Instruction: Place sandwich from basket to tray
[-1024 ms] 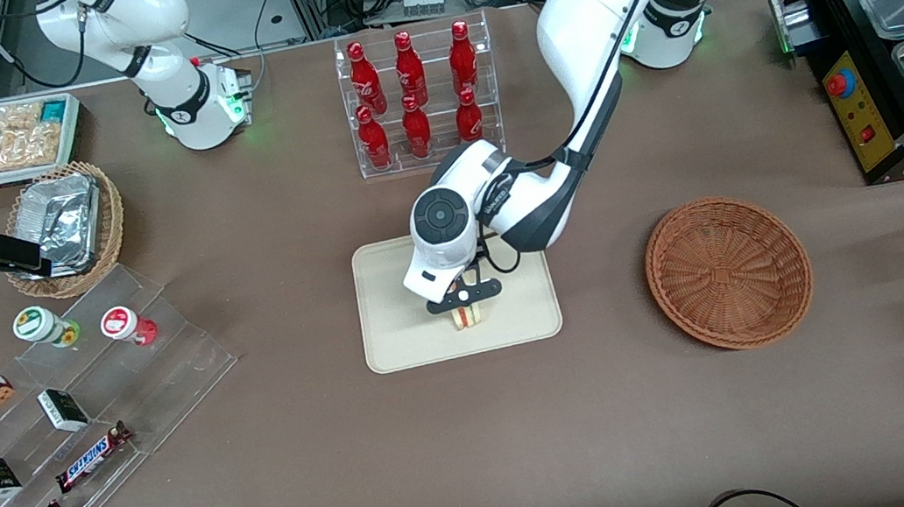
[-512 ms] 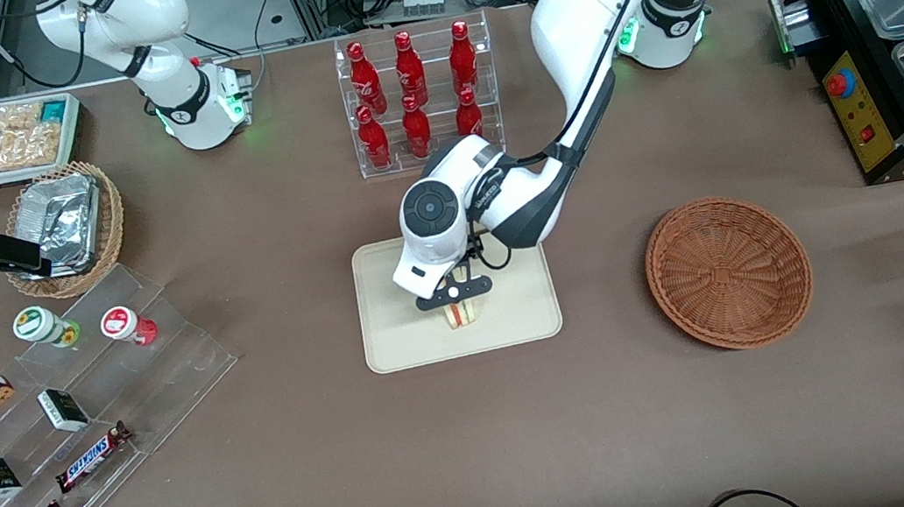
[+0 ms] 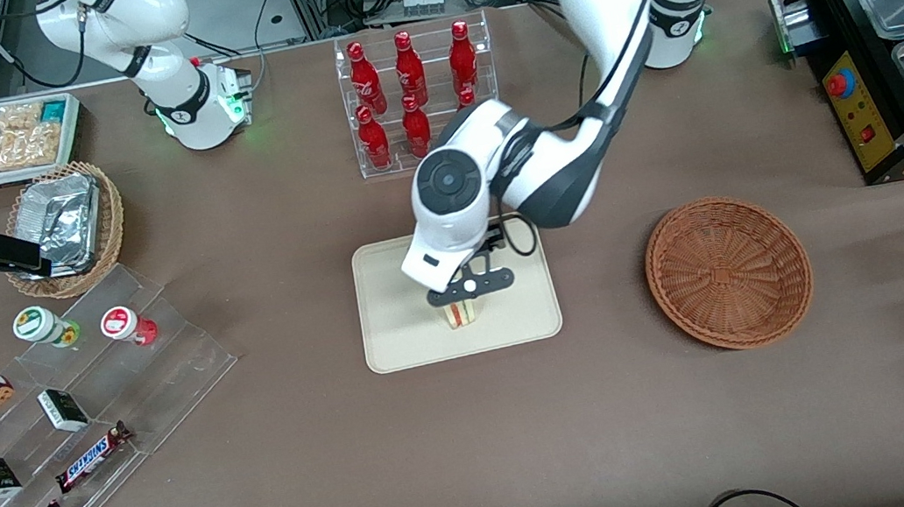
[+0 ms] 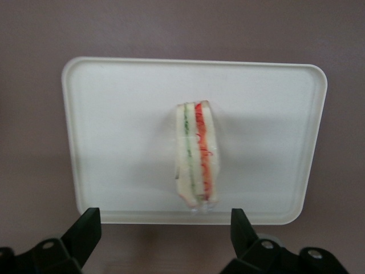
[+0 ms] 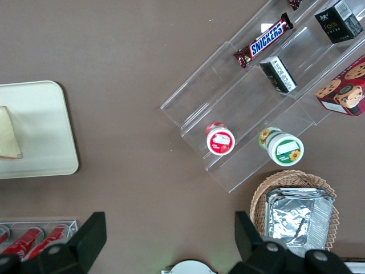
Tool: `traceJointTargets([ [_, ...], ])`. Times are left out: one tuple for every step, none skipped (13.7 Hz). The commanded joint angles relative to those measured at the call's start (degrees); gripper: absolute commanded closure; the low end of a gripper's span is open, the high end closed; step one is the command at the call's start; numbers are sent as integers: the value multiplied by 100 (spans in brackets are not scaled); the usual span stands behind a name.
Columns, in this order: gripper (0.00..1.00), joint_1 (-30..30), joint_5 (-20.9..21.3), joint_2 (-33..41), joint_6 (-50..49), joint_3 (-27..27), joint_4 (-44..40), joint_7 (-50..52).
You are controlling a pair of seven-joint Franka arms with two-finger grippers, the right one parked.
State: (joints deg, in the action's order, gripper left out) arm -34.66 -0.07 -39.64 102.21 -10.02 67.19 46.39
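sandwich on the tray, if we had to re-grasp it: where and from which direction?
Judging from above: the sandwich stands on edge on the tray, layers vertical. Pinch its two flat bread faces near mid-length. The open tool hangs above it, already straddling that width.

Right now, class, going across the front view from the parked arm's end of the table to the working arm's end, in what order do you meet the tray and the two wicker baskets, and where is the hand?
Foil-lined basket → tray, with the sandwich on it and the open hand well above the sandwich → round wicker basket.
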Motion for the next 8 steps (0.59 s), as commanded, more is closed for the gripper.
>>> traceJointTargets([
  [0, 451, -72, 491, -603, -17, 206, -744],
  [0, 600, -72, 632, -631, -9, 354, -823],
  [0, 880, -63, 816, -614, -35, 599, -1233],
  [0, 1004, -72, 1009, -632, -26, 776, -1690],
  [0, 1092, -80, 1159, -693, 0, 943, -2016],
  [0, 1346, -80, 1369, -650, 0, 1180, -2367],
  [0, 1574, -89, 1580, -684, -8, 1391, -2762],
  [0, 1768, -141, 1765, -684, 0, 1593, -3045],
])
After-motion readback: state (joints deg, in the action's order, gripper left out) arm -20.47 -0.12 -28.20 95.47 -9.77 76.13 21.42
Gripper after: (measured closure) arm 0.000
